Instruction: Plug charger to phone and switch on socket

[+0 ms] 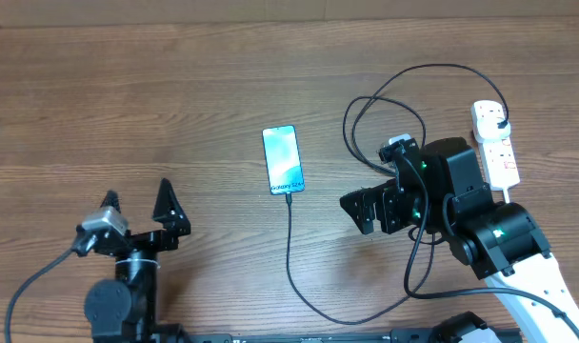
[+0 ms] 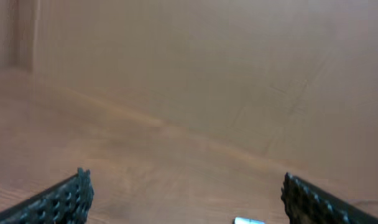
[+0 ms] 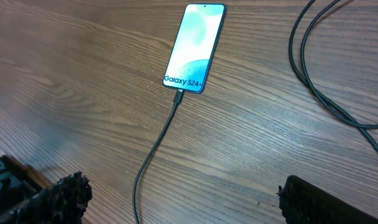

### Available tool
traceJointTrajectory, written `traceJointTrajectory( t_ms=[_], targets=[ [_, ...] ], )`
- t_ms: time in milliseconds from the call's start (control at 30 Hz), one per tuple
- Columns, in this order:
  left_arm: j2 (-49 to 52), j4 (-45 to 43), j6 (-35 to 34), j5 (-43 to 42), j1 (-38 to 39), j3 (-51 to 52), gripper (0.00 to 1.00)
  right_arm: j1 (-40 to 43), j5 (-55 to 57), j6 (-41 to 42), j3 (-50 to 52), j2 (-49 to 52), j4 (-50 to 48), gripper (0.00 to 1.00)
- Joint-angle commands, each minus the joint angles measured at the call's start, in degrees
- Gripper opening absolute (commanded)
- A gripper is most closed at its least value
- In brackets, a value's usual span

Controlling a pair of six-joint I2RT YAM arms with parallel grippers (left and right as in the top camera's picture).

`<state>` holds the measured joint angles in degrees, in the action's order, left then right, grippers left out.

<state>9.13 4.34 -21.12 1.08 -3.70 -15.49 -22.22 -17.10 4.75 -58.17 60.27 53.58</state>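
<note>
The phone (image 1: 283,160) lies face up mid-table with its blue and white screen lit; it also shows in the right wrist view (image 3: 195,47). The charger cable (image 1: 291,255) has its tip in the phone's near end (image 3: 179,94) and loops right to a black plug (image 1: 500,121) seated in the white socket strip (image 1: 497,145) at the far right. My right gripper (image 1: 363,210) is open and empty, right of the phone, above the table (image 3: 183,196). My left gripper (image 1: 137,205) is open and empty at the near left (image 2: 183,199).
The strip's thick white cord (image 1: 506,195) runs down behind my right arm. Loose black cable loops (image 1: 385,105) lie between phone and strip. Bare wood table (image 1: 128,105) extends left and back.
</note>
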Motion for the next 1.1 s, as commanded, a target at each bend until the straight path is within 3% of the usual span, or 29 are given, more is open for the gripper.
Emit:
traceJointTrajectory(
  t_ms=[0,300,800,1067],
  targets=[
    [-3.5,-4.7,-0.7,-1.0,-2.0,5.1,0.99,-0.3,0.6,0.3,0.2,-0.3,-0.4,1.00],
    [-9.0,-4.7,8.2,-0.5,-4.3,8.7,1.00,-0.3,0.6,0.3,0.2,-0.3,-0.4,1.00],
    [-8.9,-6.3,7.1,-0.8,-4.4,15.3,1.00,-0.3,0.6,0.3,0.2,-0.3,-0.4,1.00],
    [-9.0,-0.3,6.1,-0.7,-4.5,15.2,1.00,-0.3,0.6,0.3,0.2,-0.3,-0.4,1.00]
  ],
)
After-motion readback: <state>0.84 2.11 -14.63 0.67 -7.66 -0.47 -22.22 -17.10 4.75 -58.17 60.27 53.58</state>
